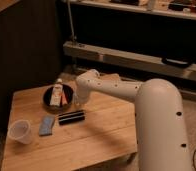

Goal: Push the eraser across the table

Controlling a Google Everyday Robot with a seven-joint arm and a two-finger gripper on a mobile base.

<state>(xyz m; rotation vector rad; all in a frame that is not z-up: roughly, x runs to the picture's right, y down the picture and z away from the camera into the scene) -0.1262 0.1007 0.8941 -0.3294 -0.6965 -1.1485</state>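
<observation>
The eraser [71,117] lay on the table [103,137], left of centre, with its long axis running roughly left to right. It sat just beside the light-blue pad [47,125] and in front of the dark bowl [47,101], which held a white bottle [56,93]. A translucent cup [20,131] stood near the table's front-left corner.

The arm reached in from the right and bent downward at its far end. The gripper [79,102] was low over the table, next to the bowl's right rim and just behind the eraser. Whether it was open or closed could not be told from this view. No contact between gripper and eraser was visible; a narrow strip of tabletop appeared to separate them.

Assessment: the approach was largely complete, as the tool was positioned at the eraser's far side. The push itself appeared not yet done. Remaining steps: make contact with the eraser's long side, then slide it across the bare planks, avoiding the pad and cup.
</observation>
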